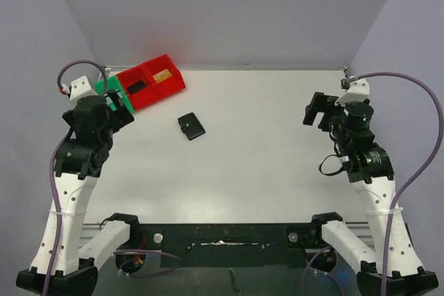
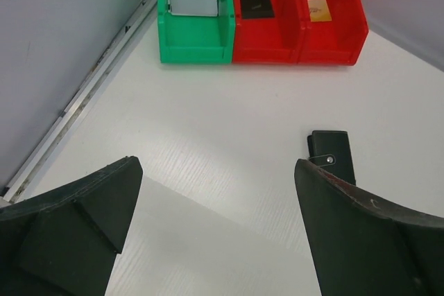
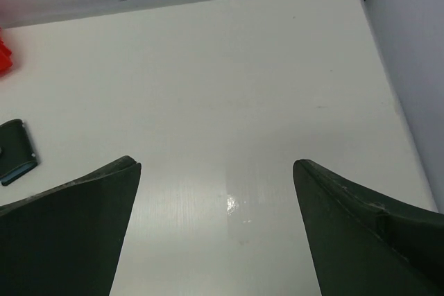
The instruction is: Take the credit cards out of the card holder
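The black card holder (image 1: 191,126) lies folded shut on the white table, its closure tab fastened; it also shows in the left wrist view (image 2: 331,154) and at the left edge of the right wrist view (image 3: 15,150). The greyish card (image 2: 193,2) lies in the green bin (image 2: 194,50). The black card (image 2: 255,5) and the tan-gold card (image 2: 319,10) lie in the two red bins (image 2: 298,50). My left gripper (image 2: 215,171) is open and empty, left of the holder. My right gripper (image 3: 215,168) is open and empty, far right of it.
The bins (image 1: 149,81) stand in a row at the back left, the green one partly hidden by my left arm. Grey walls close the table at the back and on both sides.
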Robot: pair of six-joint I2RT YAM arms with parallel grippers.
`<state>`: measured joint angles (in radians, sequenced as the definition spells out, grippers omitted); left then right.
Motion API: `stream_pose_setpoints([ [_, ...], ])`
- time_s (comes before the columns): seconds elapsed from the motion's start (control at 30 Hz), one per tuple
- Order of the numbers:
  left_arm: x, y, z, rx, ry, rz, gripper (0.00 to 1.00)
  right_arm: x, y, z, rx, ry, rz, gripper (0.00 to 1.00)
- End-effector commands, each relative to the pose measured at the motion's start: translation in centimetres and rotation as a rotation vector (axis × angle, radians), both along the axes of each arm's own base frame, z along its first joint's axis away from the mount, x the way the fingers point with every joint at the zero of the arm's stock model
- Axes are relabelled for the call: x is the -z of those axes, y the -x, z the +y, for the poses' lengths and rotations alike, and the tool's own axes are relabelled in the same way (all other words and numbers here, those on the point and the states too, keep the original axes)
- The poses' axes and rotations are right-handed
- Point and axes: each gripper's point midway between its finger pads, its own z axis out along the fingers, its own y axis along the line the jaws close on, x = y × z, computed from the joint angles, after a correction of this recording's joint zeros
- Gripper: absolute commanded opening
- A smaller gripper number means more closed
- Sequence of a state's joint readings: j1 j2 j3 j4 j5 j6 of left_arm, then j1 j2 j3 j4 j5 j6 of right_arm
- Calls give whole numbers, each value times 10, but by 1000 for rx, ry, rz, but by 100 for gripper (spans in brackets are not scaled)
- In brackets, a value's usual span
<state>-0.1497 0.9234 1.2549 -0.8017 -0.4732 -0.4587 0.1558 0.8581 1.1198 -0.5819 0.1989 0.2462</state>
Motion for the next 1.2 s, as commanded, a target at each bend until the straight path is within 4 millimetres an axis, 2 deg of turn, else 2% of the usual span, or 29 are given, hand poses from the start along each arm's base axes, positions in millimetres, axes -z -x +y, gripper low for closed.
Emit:
stream_pose_setpoints([
  [0.0,9,-7,3,-17,-14,-39,93,10,-16,30,-123,-169,-34,98],
  [0.17,43,-5,-3,31,-14,1,95,60,-35,66,-248,-314,128,98],
  [0.3,67,1,-1,47,-45,44,95,98,-51,101,-307,-362,293,98],
  [0.43,81,3,0,60,-65,71,96,131,-68,145,-325,-360,437,98],
  [0.6,102,0,-4,79,-36,108,96,161,-82,215,-418,-394,516,98],
  [0.87,118,-6,-33,202,82,10,97,187,-97,304,-532,-322,552,99],
  [1.0,126,-6,-29,186,70,35,97,191,-114,348,-592,-278,519,98],
  [1.03,127,-6,-26,176,62,42,97,199,-119,358,-599,-260,518,97],
  [1.17,124,-6,-19,137,50,35,96,206,-146,386,-597,-203,441,96],
])
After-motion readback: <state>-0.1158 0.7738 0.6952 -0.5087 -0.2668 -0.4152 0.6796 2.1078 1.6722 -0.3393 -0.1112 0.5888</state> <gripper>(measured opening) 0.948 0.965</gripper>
